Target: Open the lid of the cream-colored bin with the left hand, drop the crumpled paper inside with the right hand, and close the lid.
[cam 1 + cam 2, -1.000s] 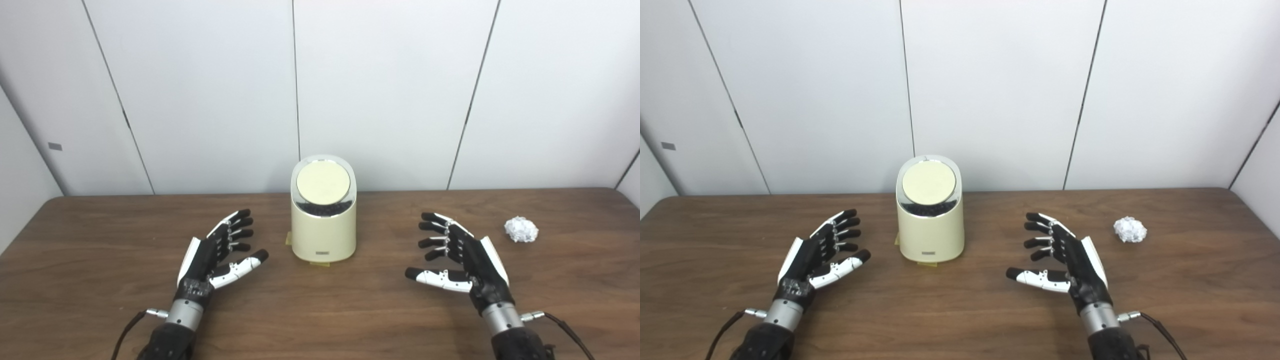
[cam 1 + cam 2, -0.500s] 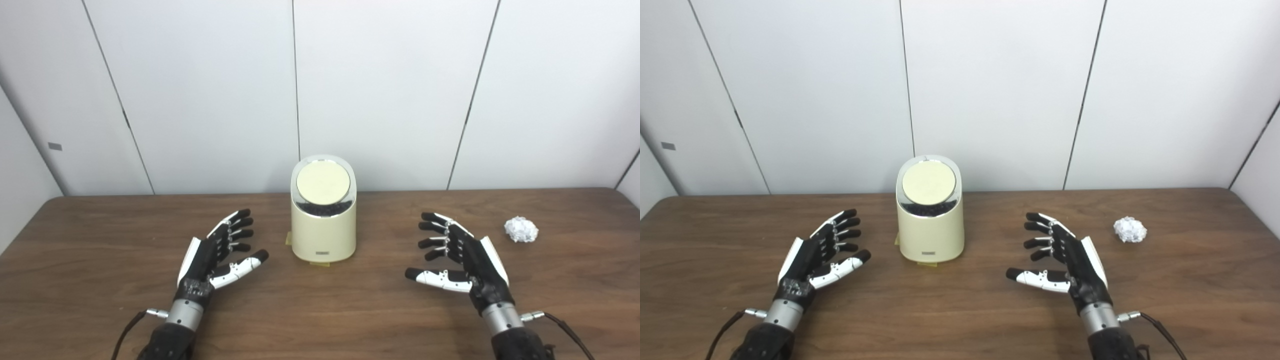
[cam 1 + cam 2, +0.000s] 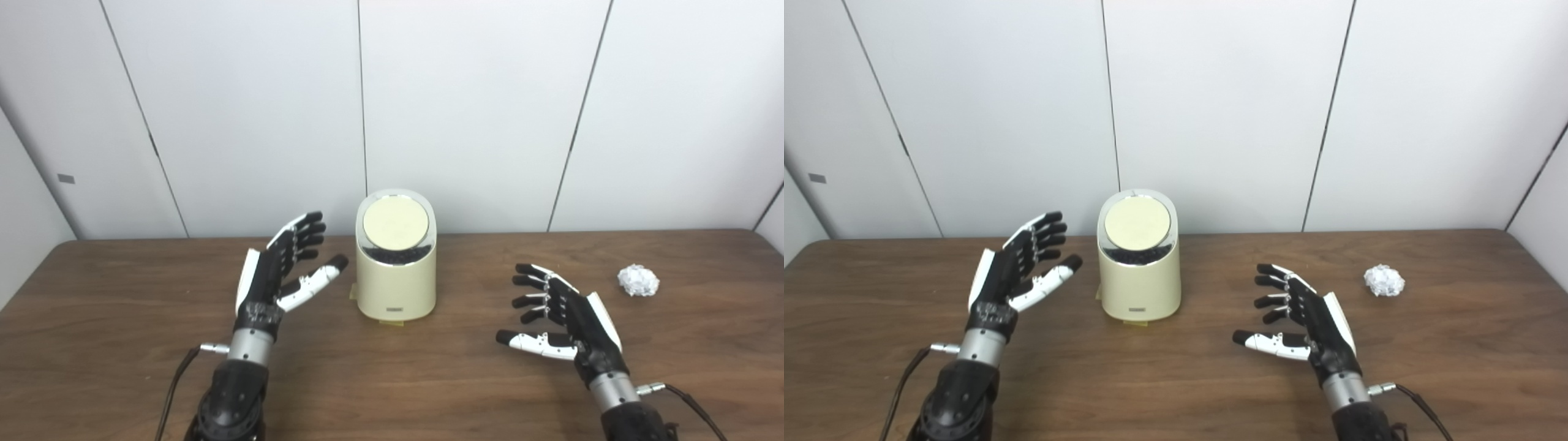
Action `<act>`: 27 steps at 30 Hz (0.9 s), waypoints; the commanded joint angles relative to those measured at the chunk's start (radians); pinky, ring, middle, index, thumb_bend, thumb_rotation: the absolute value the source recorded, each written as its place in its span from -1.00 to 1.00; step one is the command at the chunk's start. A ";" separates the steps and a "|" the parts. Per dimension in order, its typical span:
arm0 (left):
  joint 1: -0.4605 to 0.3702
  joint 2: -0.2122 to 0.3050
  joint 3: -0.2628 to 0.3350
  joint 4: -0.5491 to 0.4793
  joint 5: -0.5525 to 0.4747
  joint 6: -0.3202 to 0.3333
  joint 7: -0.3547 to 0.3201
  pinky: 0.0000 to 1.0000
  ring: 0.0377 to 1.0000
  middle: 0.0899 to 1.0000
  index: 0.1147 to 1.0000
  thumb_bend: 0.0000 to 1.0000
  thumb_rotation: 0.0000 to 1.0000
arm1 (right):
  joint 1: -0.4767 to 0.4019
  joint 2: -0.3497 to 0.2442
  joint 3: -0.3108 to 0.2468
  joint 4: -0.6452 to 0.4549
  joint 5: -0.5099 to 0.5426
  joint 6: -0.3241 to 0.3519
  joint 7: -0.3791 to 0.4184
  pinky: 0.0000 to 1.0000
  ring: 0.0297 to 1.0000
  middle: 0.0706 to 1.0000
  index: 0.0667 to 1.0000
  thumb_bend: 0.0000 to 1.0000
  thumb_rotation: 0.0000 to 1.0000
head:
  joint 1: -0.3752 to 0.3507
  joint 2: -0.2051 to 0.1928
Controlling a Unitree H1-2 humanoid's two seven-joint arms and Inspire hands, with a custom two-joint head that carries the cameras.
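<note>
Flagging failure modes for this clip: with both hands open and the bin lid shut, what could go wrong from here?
1. The left hand is raised beside the cream-colored bin; a sideways contact could push or tip the bin rather than open its lid.
2. The crumpled paper lies out past the right hand, near the table edge; a loose grasp might knock it away.

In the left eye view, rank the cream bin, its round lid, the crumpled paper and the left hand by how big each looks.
1. Cream bin.
2. Left hand, open; nearer the camera, so its rank against the bin is unsure.
3. Round lid.
4. Crumpled paper, smallest.
</note>
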 commanded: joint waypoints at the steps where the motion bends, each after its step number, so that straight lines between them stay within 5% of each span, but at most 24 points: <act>1: -0.053 0.001 0.001 -0.028 -0.001 -0.002 0.004 0.51 0.60 0.61 0.69 0.54 -0.28 | -0.037 -0.013 -0.005 -0.033 0.006 -0.040 -0.001 0.00 0.26 0.51 0.54 0.53 -0.75 | 0.002 0.001; 7: -0.099 -0.016 -0.015 -0.025 0.005 0.012 0.014 0.38 0.59 0.61 0.68 0.51 -0.32 | -0.039 -0.019 -0.004 -0.032 0.004 -0.042 0.002 0.00 0.26 0.51 0.54 0.53 -0.74 | 0.011 0.002; 27: -0.246 -0.046 -0.074 0.091 0.107 0.004 0.060 0.57 0.68 0.61 0.67 0.60 -0.44 | -0.043 -0.010 0.002 -0.033 0.002 -0.040 -0.002 0.01 0.27 0.51 0.54 0.50 -0.75 | 0.008 0.003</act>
